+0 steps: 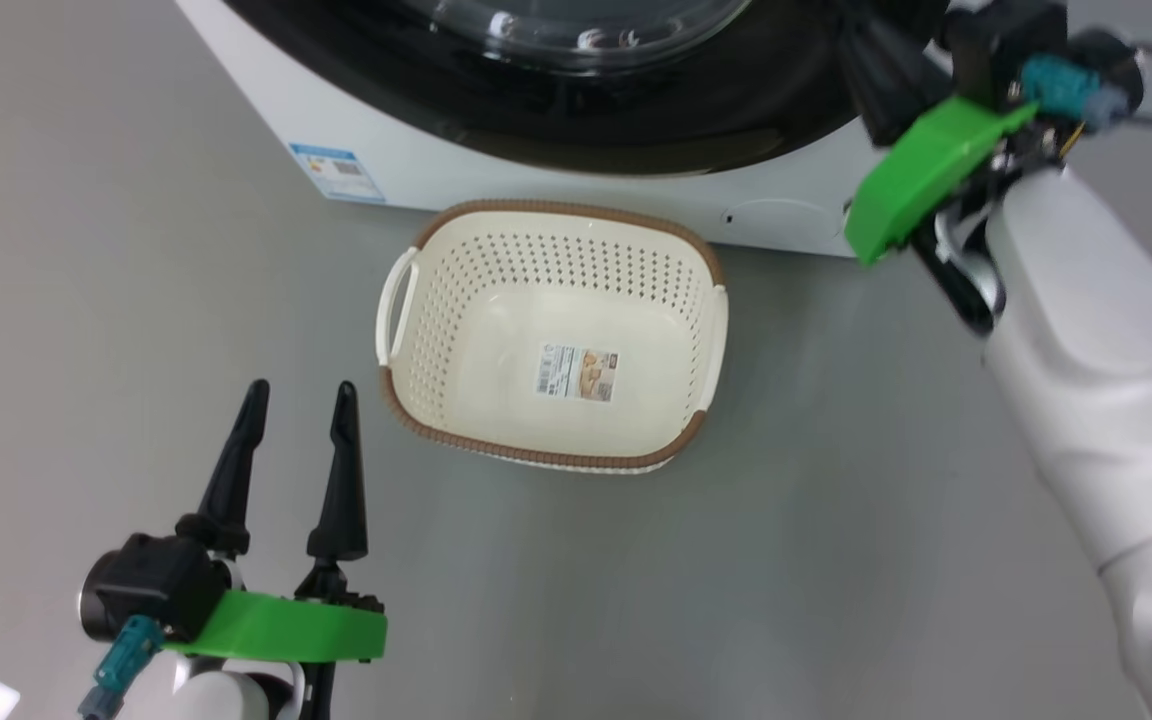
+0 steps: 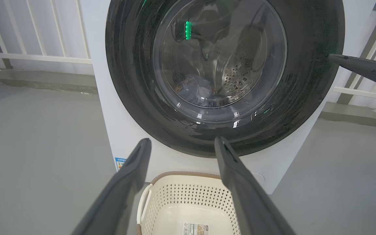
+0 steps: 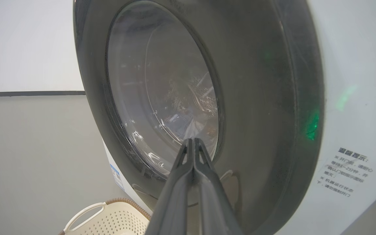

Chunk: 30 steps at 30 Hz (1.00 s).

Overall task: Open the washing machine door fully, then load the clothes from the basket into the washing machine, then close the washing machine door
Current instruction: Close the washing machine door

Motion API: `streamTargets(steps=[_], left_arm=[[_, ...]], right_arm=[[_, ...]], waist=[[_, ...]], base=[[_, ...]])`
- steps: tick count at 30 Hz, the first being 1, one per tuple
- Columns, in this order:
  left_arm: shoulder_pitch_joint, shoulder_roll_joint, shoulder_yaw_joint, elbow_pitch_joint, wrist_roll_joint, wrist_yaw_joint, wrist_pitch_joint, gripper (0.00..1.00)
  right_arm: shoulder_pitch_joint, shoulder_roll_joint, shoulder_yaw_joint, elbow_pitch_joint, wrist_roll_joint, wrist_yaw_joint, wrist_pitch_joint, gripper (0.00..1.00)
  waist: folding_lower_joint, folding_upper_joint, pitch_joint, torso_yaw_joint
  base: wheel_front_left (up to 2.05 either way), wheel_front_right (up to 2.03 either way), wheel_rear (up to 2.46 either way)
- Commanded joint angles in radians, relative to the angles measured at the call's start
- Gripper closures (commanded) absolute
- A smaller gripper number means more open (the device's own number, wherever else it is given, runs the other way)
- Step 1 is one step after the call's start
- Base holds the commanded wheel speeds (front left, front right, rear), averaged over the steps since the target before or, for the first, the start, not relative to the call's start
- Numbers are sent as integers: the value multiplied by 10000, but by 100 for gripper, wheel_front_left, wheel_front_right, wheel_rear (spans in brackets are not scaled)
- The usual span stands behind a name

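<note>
The washing machine door (image 2: 305, 81), a glossy black ring round a clear glass bowl, lies flat against the white washing machine (image 2: 126, 137). Through the glass, blue and white clothes (image 2: 194, 91) rest low in the steel drum. On the floor in front stands the cream basket (image 1: 496, 300), holding nothing but its bottom label. My left gripper (image 1: 301, 390) is open, left of the basket and pointing at the machine. My right gripper (image 3: 191, 139) is shut on nothing, its tip (image 2: 331, 57) at the door's right rim; I cannot tell whether it touches.
My pale right forearm (image 1: 1086, 330) slants up the right side of the head view. A blue sticker (image 1: 336, 172) and a round flap (image 1: 786, 222) mark the machine's lower front. White railings (image 2: 28, 55) and a raised ledge (image 2: 41, 80) stand behind. Grey floor (image 1: 86, 300) surrounds the basket.
</note>
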Motion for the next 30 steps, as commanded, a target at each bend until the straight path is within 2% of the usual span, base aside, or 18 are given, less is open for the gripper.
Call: streamTargets(steps=[1, 7, 9, 10, 11, 12, 23, 30], left_arm=[[87, 211, 390, -150, 104, -70, -81, 0], [360, 239, 445, -43, 162, -62, -82, 0], [457, 280, 443, -9, 173, -52, -82, 0], [501, 300, 433, 7, 172, -52, -75, 0], [540, 323, 424, 15, 174, -49, -61, 0], [575, 348, 418, 17, 175, -43, -38, 0], [1002, 624, 347, 51, 94, -41, 338, 0], [1496, 682, 247, 65, 61, 54, 532, 0]], right_arm=[[508, 175, 36, -534, 99, -57, -116, 100], [2501, -5, -420, -2223, 144, -57, -117, 100], [3140, -2, -659, -2706, 45, -57, -117, 64], [3457, 28, -773, -2929, 2, -57, -117, 50], [3760, 65, -904, -3134, -41, -57, -117, 8], [4048, 115, -1066, -3324, -93, -57, -117, 0], [6525, 817, -2523, -4780, -763, -57, -107, 0], [8189, 1115, -3333, -5768, -1043, -57, 281, 0]], waist=[[0, -1, -356, -323], [0, -1, -929, -751], [0, -1, -1090, -898], [0, -1, -1168, -968], [0, -1, -1238, -1038], [0, -1, -1307, -1111], [0, -1, -2206, -1797], [0, -1, -2900, -2057]], base=[[0, 0, 0], [0, 0, 0], [0, 0, 0], [0, 0, 0], [0, 0, 0], [0, 0, 0], [0, 0, 0], [0, 0, 0]])
